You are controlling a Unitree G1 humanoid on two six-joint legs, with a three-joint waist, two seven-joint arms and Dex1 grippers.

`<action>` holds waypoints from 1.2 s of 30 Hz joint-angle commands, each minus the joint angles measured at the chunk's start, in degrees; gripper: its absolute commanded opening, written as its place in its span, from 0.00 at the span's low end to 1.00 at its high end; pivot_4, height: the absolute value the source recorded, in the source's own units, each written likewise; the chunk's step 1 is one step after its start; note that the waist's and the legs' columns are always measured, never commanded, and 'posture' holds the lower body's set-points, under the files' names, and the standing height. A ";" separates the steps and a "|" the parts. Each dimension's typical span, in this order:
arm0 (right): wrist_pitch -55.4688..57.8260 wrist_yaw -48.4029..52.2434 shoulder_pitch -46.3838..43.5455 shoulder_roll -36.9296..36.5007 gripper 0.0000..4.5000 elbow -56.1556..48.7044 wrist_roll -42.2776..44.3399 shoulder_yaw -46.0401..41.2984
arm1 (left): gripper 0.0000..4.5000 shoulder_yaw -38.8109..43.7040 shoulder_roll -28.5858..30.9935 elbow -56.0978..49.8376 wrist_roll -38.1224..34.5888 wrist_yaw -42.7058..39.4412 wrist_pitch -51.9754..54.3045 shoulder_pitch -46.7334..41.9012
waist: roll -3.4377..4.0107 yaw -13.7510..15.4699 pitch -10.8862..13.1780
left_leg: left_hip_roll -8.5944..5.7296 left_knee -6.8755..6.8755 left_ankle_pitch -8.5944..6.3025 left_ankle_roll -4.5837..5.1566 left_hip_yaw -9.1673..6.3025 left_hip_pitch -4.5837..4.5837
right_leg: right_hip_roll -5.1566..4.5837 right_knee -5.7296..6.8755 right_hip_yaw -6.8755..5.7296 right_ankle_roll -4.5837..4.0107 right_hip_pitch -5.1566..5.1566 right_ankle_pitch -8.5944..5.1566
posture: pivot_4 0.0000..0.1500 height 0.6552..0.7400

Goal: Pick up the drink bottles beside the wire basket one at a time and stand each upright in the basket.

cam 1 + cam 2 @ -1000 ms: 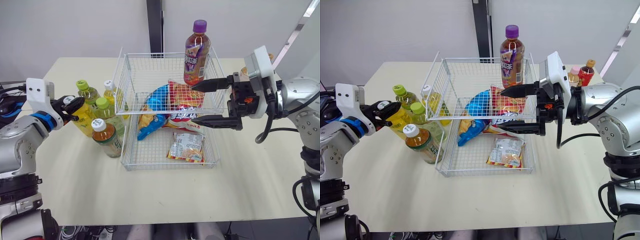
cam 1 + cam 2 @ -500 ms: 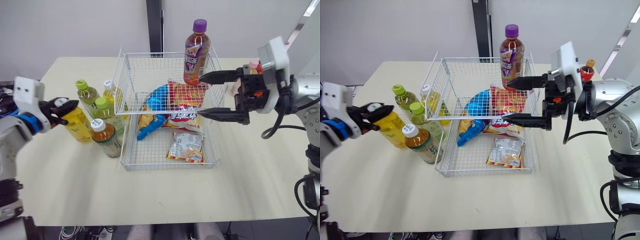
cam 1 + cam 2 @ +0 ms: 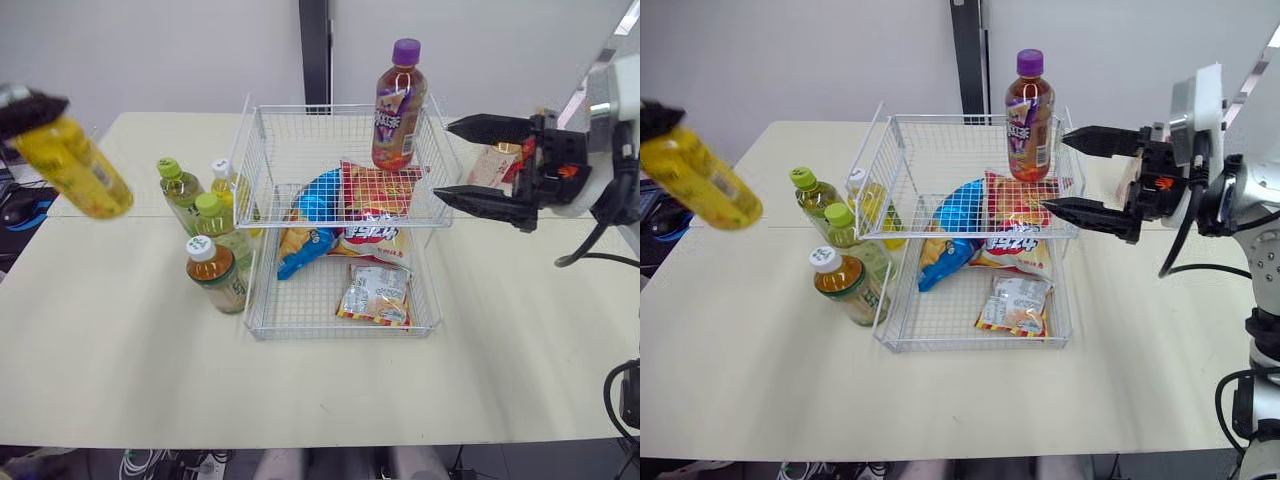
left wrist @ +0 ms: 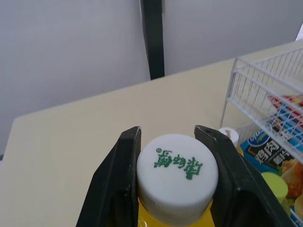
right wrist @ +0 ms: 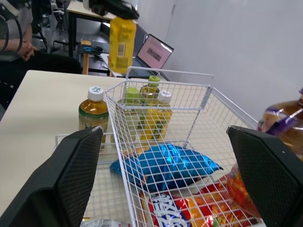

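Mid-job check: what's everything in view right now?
table: 1, cream.
wire basket: 1, white, table centre.
purple-capped bottle: 1, brown, upright in basket's far right corner.
snack bags: at least 3, blue, red, pale, inside basket.
green-capped bottles: 2, greenish, left of basket.
white-capped bottles: 2, amber and yellow, left of basket.
yellow bottle: 1, yellow, held aloft, far left.
left gripper: 1, black, shut on yellow bottle's cap.
right gripper: 1, black, open, right of basket.

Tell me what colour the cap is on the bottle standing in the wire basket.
Purple. The cap tops the brown drink bottle; it shows best in the left eye view.
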 commanded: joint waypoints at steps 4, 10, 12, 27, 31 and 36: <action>-0.22 -1.89 2.08 -1.38 1.00 -3.82 2.68 -3.49 | 0.31 -9.53 -0.21 8.83 5.13 -5.20 -3.69 -17.88 | -0.02 -0.24 0.01 | 0.09 0.02 0.00 0.00 0.19 0.00 | 0.13 0.06 0.04 0.00 -0.01 0.00 | 1.00 1.00; -0.11 -3.99 4.61 -1.91 1.00 -5.80 3.32 -4.86 | 0.31 -19.18 -9.30 25.23 14.04 -9.73 -8.10 -42.10 | -0.20 -0.25 0.13 | 0.09 0.11 0.00 0.01 0.20 -0.11 | 0.28 0.00 0.03 0.07 -0.04 0.03 | 1.00 1.00; 0.20 -4.86 5.63 -1.98 1.00 -6.57 3.51 -5.52 | 0.31 -20.08 -13.11 29.57 15.43 -9.38 -9.19 -47.01 | -0.20 -0.30 0.15 | 0.12 0.09 0.00 0.01 0.24 -0.11 | 0.24 -0.02 0.08 0.07 -0.05 0.03 | 1.00 1.00; 1.49 -13.15 9.89 -1.49 1.00 -10.88 5.98 -7.79 | 0.31 -19.06 -36.59 43.74 19.75 -10.69 -16.60 -57.12 | -0.23 -0.57 0.24 | 0.12 0.14 0.01 0.01 0.31 -0.44 | 0.15 0.10 0.11 0.11 -0.44 0.01 | 1.00 1.00; 1.42 -14.59 10.99 -1.43 1.00 -11.99 6.43 -7.67 | 0.31 -18.57 -41.41 46.21 20.56 -8.99 -19.89 -55.80 | -0.24 -0.75 0.24 | 0.11 0.15 0.01 0.02 0.41 -0.44 | 0.13 0.16 0.20 0.12 -0.51 0.01 | 1.00 1.00; 2.12 -15.90 12.62 -1.93 1.00 -13.62 8.02 -8.72 | 0.31 -18.80 -44.65 48.59 22.21 -7.92 -23.22 -54.16 | -0.25 -0.92 0.24 | 0.10 0.15 0.01 0.02 0.51 -0.45 | 0.13 0.24 0.29 0.12 -0.61 0.01 | 1.00 1.00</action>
